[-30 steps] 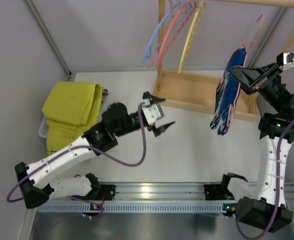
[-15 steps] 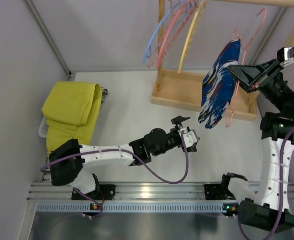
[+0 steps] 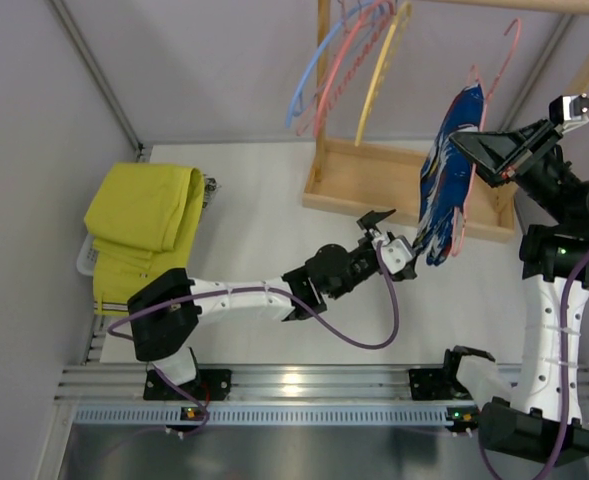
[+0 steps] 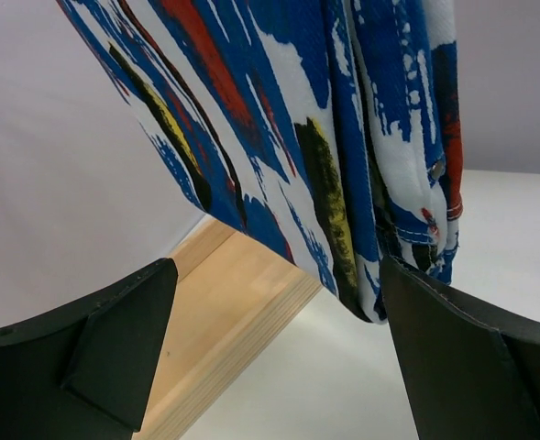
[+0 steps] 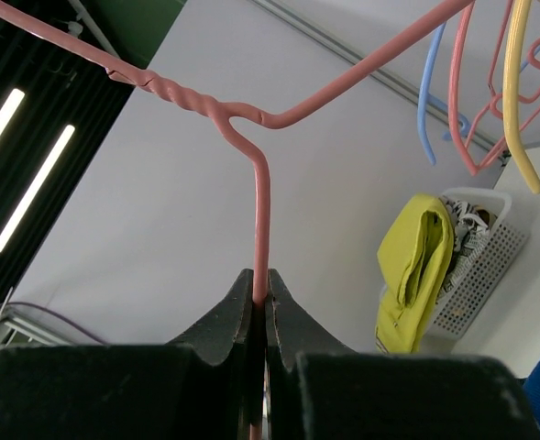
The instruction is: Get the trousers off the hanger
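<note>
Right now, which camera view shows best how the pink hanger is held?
The right wrist view: the hanger wire is pinched between the closed right fingers, seen close. The top external view shows the hanger small, partly covered by the trousers. The left wrist view shows only trousers, no hanger.

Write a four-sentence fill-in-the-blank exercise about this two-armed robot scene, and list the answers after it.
The right hand is ____ on the pink hanger.
The trousers hanging on the hanger are mainly ____.
The left hand, by the trousers' lower end, is ____ and holds nothing.
The folded garment at the left is ____.
Missing words: shut; blue; open; yellow.
</note>
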You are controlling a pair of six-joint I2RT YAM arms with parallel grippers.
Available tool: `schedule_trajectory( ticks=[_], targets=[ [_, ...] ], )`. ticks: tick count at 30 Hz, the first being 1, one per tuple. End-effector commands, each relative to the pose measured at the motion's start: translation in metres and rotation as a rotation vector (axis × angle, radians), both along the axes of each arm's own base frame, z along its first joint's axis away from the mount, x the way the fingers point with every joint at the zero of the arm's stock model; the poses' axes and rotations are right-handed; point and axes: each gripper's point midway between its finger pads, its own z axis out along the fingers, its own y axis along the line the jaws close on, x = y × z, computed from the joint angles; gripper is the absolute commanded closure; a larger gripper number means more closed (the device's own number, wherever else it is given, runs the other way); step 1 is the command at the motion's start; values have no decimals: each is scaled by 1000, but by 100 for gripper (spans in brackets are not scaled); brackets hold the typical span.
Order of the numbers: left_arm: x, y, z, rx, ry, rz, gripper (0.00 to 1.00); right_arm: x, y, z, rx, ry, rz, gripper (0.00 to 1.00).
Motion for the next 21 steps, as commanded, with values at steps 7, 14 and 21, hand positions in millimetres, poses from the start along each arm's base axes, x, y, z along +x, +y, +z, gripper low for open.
schedule_trajectory(
  ticks=[7,14,21],
  targets=[
    [11,-15,56,-169,-46,21,2,-44,11,48,-41,-284,-28,100],
    [9,-15,63,-179,-56,11,2,-41,11,41,-35,-264,-25,100],
    [31,-20,76,-186,-102,80,3,-44,15,34,-40,-243,-15,100]
  ],
)
